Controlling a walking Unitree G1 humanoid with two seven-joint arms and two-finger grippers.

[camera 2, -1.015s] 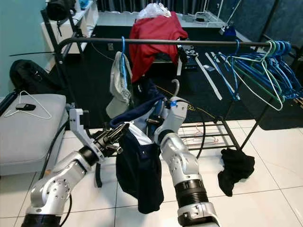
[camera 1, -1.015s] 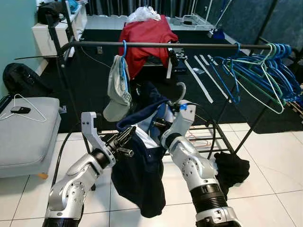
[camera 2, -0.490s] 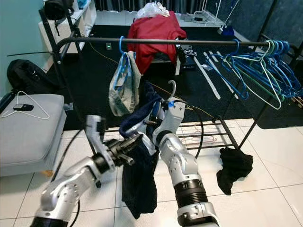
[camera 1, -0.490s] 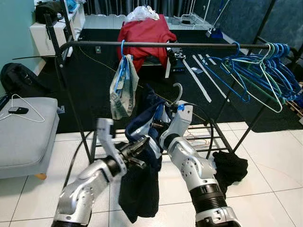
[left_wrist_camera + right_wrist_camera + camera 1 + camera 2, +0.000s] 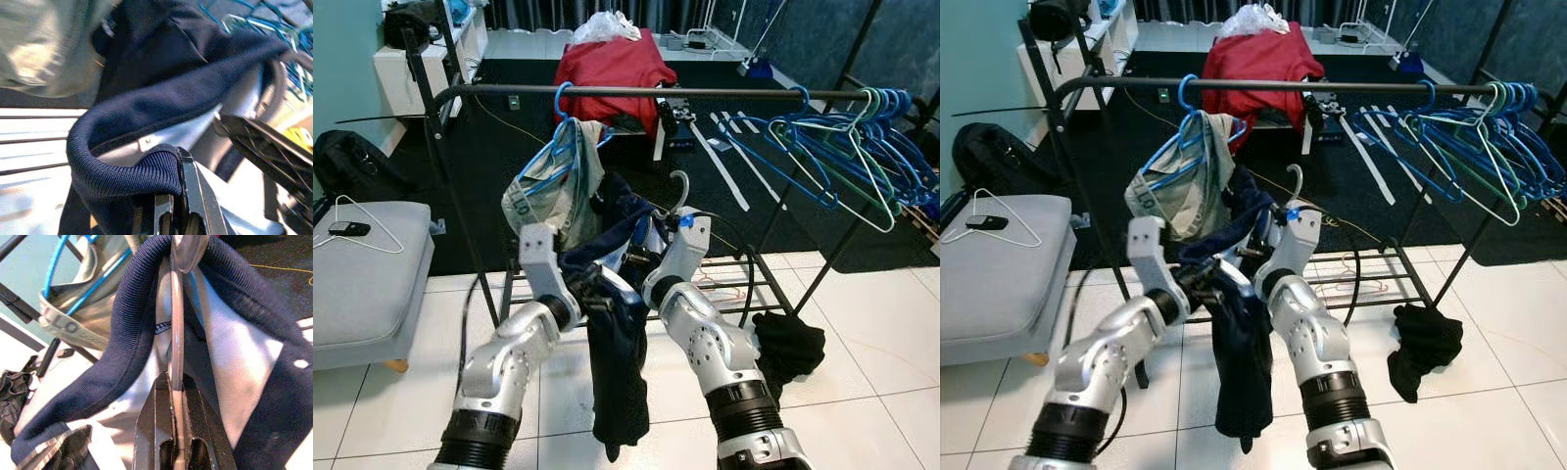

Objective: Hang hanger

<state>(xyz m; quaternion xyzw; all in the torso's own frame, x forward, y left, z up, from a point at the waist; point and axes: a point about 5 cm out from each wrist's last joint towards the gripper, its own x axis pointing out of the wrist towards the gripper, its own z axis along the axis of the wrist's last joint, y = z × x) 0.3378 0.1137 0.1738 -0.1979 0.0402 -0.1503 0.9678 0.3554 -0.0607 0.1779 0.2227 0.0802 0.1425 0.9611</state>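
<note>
L to R: a grey ottoman [image 5: 362, 264] with a white wire hanger [image 5: 374, 220] on top sits by the teal wall. A black clothes rail [image 5: 636, 92] spans the room; near its L end a blue hanger [image 5: 560, 147] carries a grey-green garment [image 5: 548, 191]. Below it, the left tool [image 5: 597, 294] is closed on the ribbed collar of a navy jacket [image 5: 617, 362], which hangs between both arms toward the tiled floor. Just R of that, the right tool [image 5: 641, 257] is clamped on the shank of a grey hanger [image 5: 681, 189] threaded through the jacket's neck; its hook stands upright below the rail, not on it. Wrist views confirm both grips, though the L one is blurred, so the exact hold is approx. Behind the rail, a red cloth [image 5: 617, 64] drapes a chair. Far R, a bunch of empty blue and green hangers [image 5: 862, 137] crowds the rail end; a black garment [image 5: 788, 343] lies on the floor by the rack's foot.
</note>
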